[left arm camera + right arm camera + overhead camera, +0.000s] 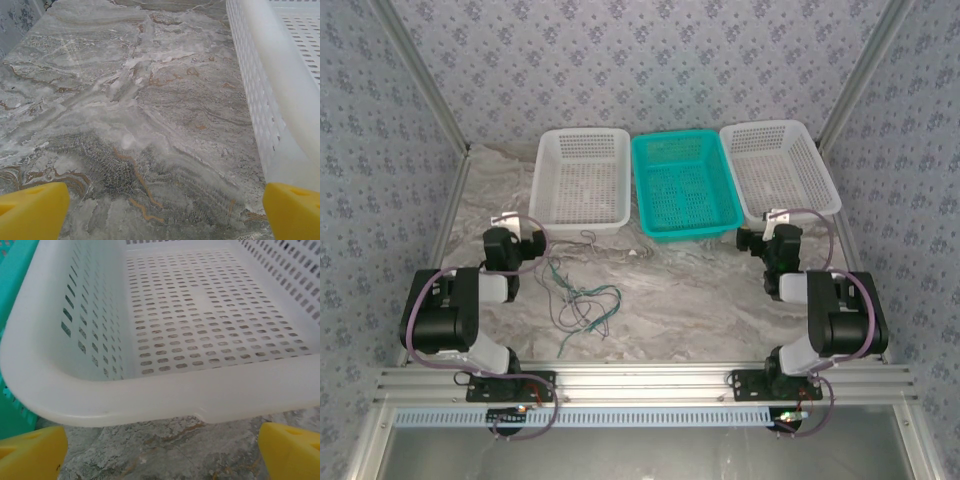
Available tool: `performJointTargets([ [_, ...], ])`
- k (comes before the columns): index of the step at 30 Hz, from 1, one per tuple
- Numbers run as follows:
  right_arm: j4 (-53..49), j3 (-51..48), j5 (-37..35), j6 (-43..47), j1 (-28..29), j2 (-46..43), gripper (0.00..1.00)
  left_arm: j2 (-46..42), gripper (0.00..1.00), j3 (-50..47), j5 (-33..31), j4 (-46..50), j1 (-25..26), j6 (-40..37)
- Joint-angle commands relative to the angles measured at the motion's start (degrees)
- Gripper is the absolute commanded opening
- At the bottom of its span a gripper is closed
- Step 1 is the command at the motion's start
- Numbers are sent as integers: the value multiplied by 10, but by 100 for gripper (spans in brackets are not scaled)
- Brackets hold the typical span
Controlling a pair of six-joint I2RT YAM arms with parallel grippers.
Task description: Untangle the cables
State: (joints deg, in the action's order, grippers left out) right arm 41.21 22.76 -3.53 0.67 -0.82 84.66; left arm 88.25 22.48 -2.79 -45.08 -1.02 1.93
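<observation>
A tangle of thin green, dark and whitish cables (582, 300) lies on the marble table, in front of the left white basket (582, 222) and to the right of the left arm. My left gripper (516, 222) hovers near that basket's left front corner, above and left of the tangle. In its wrist view the gripper (165, 212) is open, its yellow fingertips (32, 212) wide apart over bare marble. My right gripper (775, 222) sits at the front rim of the right white basket (782, 205); in its wrist view this gripper (162, 452) is open with nothing between the fingers.
A teal basket (685, 226) stands between the two white ones at the back. The left white basket's wall (270, 100) runs along the right of the left wrist view. The right basket's rim (160, 395) stands just ahead of the right fingers. Patterned walls enclose the table.
</observation>
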Motion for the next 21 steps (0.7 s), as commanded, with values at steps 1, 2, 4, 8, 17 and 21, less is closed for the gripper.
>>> performJointTargets([
  [1,-119,29,-112,-36,18,-97,100,-13,99,7,-2,-17,3,-7],
  [2,-189,46,-137,-81,19,-139,100,-24,99,3,-12,-17,8,-8],
  [4,-341,89,-128,-194,19,-228,100,-75,100,-7,-62,7,25,-9],
  [8,-475,151,-60,-329,50,-314,100,-194,99,29,-189,178,60,55],
  [17,-518,356,50,-281,343,-142,100,-306,99,159,-202,510,162,313],
  [21,-541,449,72,-261,400,-32,100,-288,97,212,-158,635,183,357],
])
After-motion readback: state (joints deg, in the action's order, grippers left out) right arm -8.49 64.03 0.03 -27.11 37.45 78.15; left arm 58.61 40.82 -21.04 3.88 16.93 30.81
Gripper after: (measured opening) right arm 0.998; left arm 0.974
